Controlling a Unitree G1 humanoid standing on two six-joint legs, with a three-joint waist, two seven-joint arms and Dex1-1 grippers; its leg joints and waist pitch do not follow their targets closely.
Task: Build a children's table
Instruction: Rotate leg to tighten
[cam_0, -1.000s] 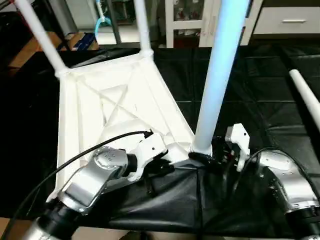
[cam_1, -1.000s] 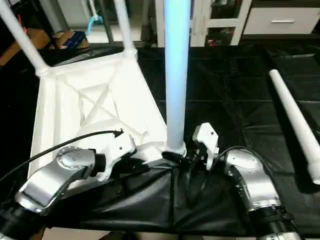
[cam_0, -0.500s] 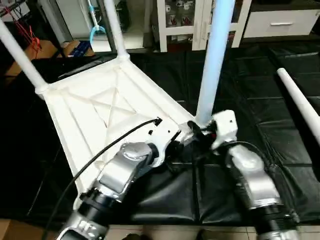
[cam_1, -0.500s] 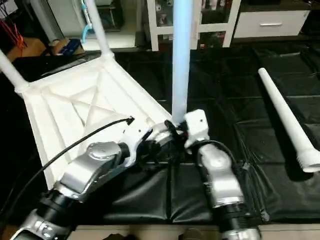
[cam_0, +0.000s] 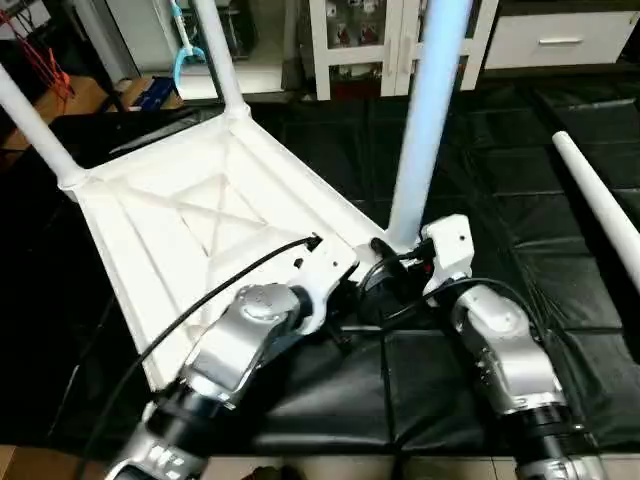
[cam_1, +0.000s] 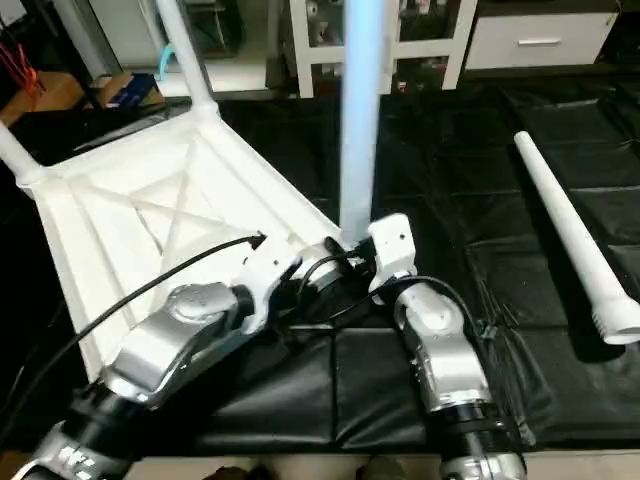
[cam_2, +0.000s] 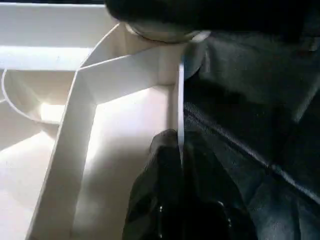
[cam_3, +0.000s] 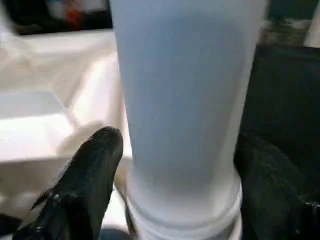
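A: Where do we have the tabletop (cam_0: 200, 215)?

B: Upside down on the black mat (cam_0: 560, 290), X-ribs up. Two legs stand in its far corner sockets: far-left leg (cam_0: 35, 125) and far-right leg (cam_0: 218, 55). A third leg (cam_0: 425, 120) stands upright in the near-right socket. The fourth leg (cam_1: 570, 235) lies loose on the mat, well right of the tabletop.

A: Claws?

B: Left gripper (cam_2: 180, 155) is pinched onto the tabletop's thin rim, just beside that near-right socket. Right gripper (cam_3: 182, 165) is at the third leg's base, one finger (cam_3: 92, 170) each side, partly open. We can't tell if they touch it.
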